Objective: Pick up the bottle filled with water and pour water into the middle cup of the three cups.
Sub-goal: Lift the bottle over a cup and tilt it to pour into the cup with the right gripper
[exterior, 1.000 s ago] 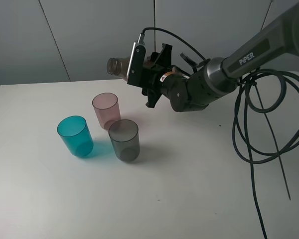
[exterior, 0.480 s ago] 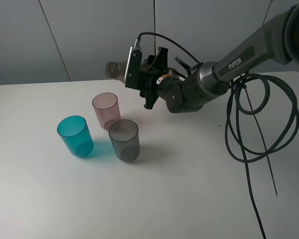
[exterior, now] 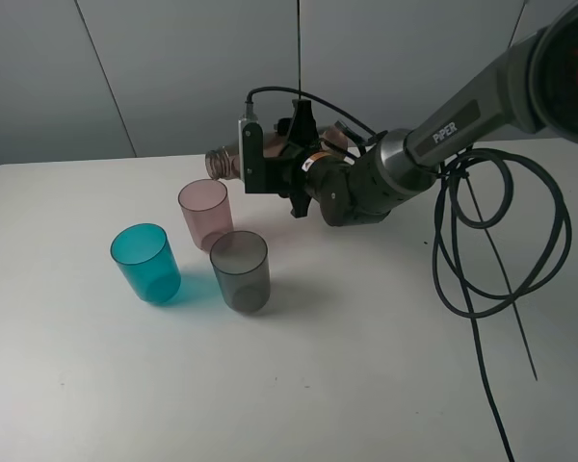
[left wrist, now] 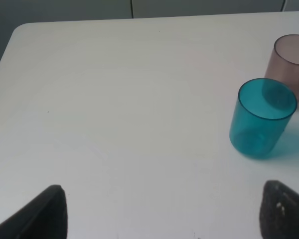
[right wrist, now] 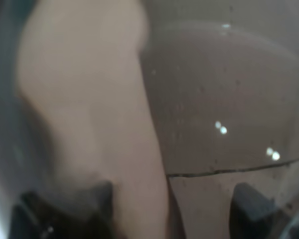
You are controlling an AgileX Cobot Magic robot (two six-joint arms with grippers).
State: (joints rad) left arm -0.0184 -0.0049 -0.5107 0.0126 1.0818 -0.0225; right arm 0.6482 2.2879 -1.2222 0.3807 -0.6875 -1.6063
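My right gripper [exterior: 270, 159] is shut on the smoky brown-grey bottle [exterior: 223, 163] and holds it on its side, its open neck pointing left just above the far rim of the pale pink middle cup [exterior: 205, 213]. The teal cup [exterior: 145, 263] stands front left of the pink one, the dark grey cup [exterior: 240, 270] front right. The right wrist view is filled by the bottle's wall [right wrist: 219, 99], close up and blurred. My left gripper is open over bare table in the left wrist view; its dark fingertips [left wrist: 47, 211] show there, as do the teal cup [left wrist: 261, 118] and the pink cup [left wrist: 291, 62].
The white table [exterior: 347, 356] is bare in front and to the right. Black cables [exterior: 506, 250] loop down from the right arm over the table's right side. A grey wall stands behind the table.
My right gripper has carried the bottle down and to the left, so its neck now sits lower, close above the pink cup. The cups have not moved.
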